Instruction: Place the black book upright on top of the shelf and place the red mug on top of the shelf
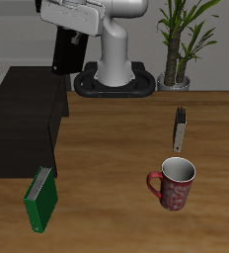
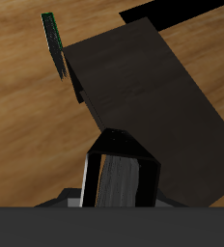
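Note:
My gripper (image 1: 67, 36) is shut on the black book (image 1: 63, 51) and holds it upright in the air, above the back part of the shelf (image 1: 23, 119). In the wrist view the black book (image 2: 119, 178) shows its pale page edge, with the flat dark top of the shelf (image 2: 153, 96) below it. The red mug (image 1: 174, 185) stands upright on the table near the front edge, far from the shelf, with its handle towards the shelf side.
A green book (image 1: 40, 198) stands on the table in front of the shelf; it also shows in the wrist view (image 2: 54, 43). A thin grey book (image 1: 180, 128) stands behind the mug. The robot base (image 1: 114, 74) and a potted plant (image 1: 181, 44) are at the back.

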{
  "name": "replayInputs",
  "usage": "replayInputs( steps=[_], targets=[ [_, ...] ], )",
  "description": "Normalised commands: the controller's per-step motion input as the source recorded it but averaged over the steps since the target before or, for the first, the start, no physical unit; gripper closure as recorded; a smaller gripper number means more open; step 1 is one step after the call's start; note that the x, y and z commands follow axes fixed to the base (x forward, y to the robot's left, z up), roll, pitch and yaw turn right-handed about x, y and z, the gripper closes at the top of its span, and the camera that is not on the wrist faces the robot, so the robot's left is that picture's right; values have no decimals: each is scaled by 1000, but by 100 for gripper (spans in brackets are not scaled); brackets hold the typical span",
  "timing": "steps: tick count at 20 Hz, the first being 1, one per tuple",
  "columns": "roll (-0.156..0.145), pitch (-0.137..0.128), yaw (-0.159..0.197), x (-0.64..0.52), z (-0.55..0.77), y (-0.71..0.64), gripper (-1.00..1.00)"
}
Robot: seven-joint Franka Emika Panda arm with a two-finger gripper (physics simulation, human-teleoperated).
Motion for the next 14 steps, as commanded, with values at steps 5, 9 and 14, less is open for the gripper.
replayInputs(
  steps=[5,9,14],
  targets=[
    [-47,-40,-68,-312,189,-355,100],
    [-51,8,-103,-97,91,-581,100],
    [26,46,-127,-19,-90,-330,100]
  ],
)
